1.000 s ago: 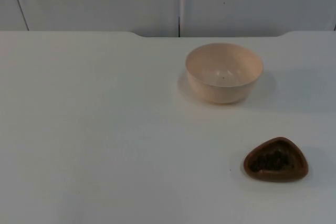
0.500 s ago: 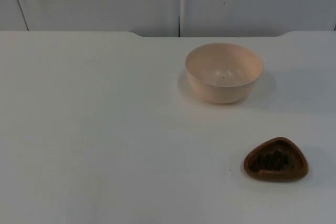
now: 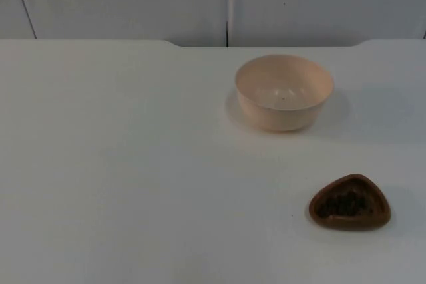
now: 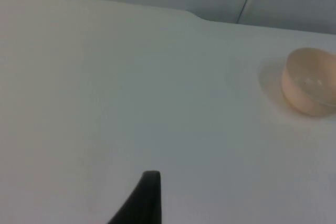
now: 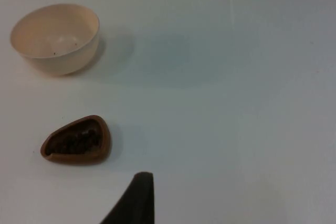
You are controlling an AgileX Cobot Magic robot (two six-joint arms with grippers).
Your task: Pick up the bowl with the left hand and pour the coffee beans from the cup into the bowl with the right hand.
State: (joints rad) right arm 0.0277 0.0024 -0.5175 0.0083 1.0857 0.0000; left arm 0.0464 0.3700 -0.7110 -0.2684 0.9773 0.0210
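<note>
Brown and rounded-triangular, the small cup [image 3: 349,202] of dark coffee beans [image 3: 341,204] sits nearest the table's front edge on the right side of the white table top [image 3: 133,164]; its broad end faces the right of the top view and its narrower end the left, so its long axis runs roughly across the table. From the right wrist camera the cup [image 5: 77,142] lies ahead of the right gripper [image 5: 137,195] and off to one side, near but not touching, with bare table between them. One black fingertip of that gripper is visible, so I cannot tell whether its fingers are spread or closed, though nothing is seen in its grasp. Farther back, toward the grey partition wall [image 3: 133,1], stands the pale peach round bowl [image 3: 284,92], upright and apparently empty apart from a speck or two inside, well apart from the cup. In the left wrist picture the bowl [image 4: 310,87] sits far off to the side of the left gripper [image 4: 144,198], with a wide stretch of table between; again, I cannot tell whether that gripper is spread or closed. As I judge it, the coming move turns on the left arm crossing that gap toward the bowl's rim, a longer reach than the right arm's to the cup.
</note>
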